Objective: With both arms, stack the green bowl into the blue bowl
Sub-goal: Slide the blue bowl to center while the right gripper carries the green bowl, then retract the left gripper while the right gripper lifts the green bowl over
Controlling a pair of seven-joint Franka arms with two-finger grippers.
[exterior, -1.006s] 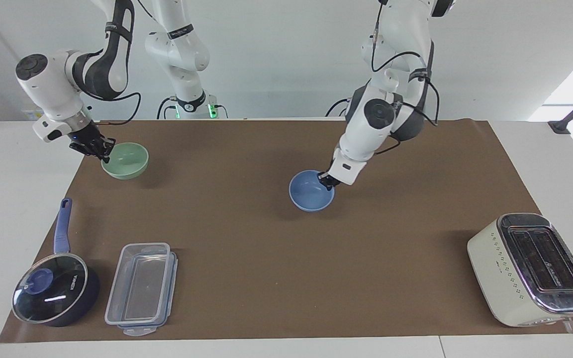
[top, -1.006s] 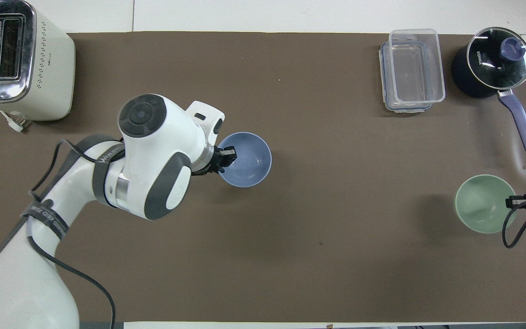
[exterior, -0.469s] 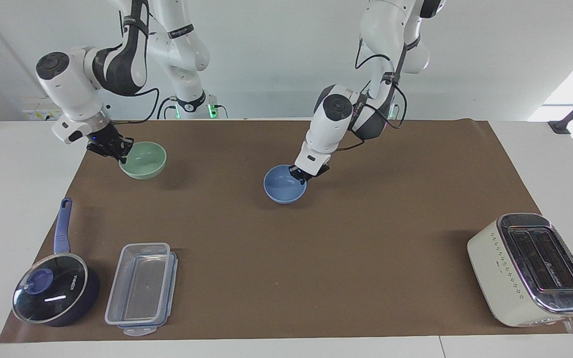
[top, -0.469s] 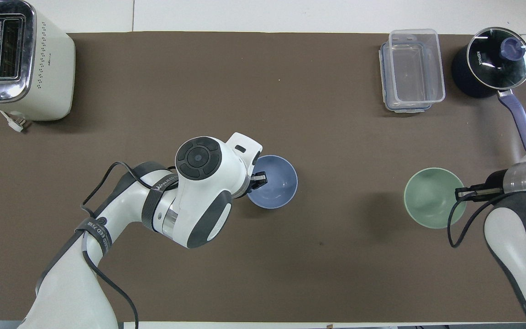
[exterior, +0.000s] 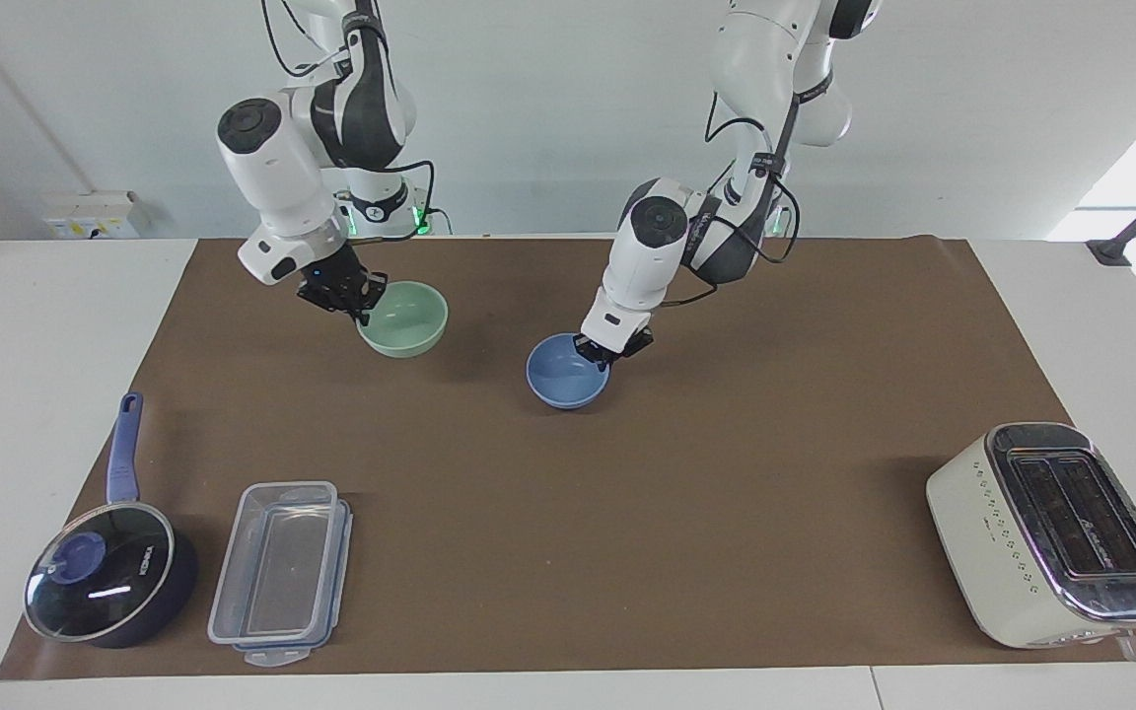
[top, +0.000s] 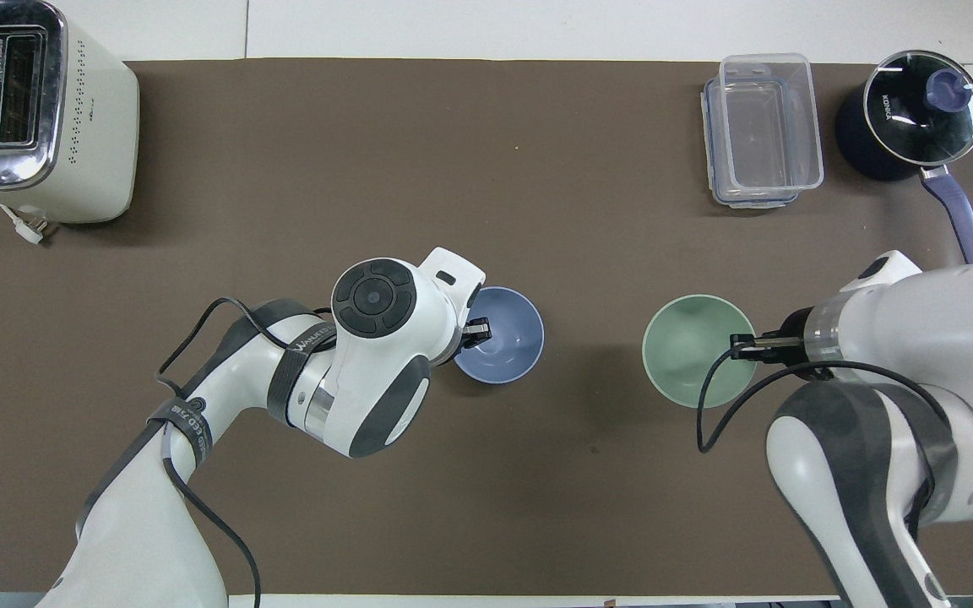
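1. The tabletop is white and carries a brown mat that covers most of it.
2. The left arm reaches down toward the middle of the mat; the right arm reaches down toward its own end of the mat.
3. A cream toaster stands at the left arm's end of the mat, farther from the robots than both bowls.
4. A dark blue saucepan with a glass lid sits at the right arm's end, its handle pointing toward the robots.
5. A clear plastic container lies just beside the saucepan.
6. The green bowl hangs lifted above the mat with a shadow under it, beside the blue bowl and toward the right arm's end.
7. The blue bowl sits low near the middle of the mat, apart from the green bowl; whether it rests on the mat I cannot tell.
8. The right pincer is clenched on the green bowl's rim, on the side toward the right arm's end.
9. The left pincer is just opening at the blue bowl's rim, on the side toward the left arm's end.
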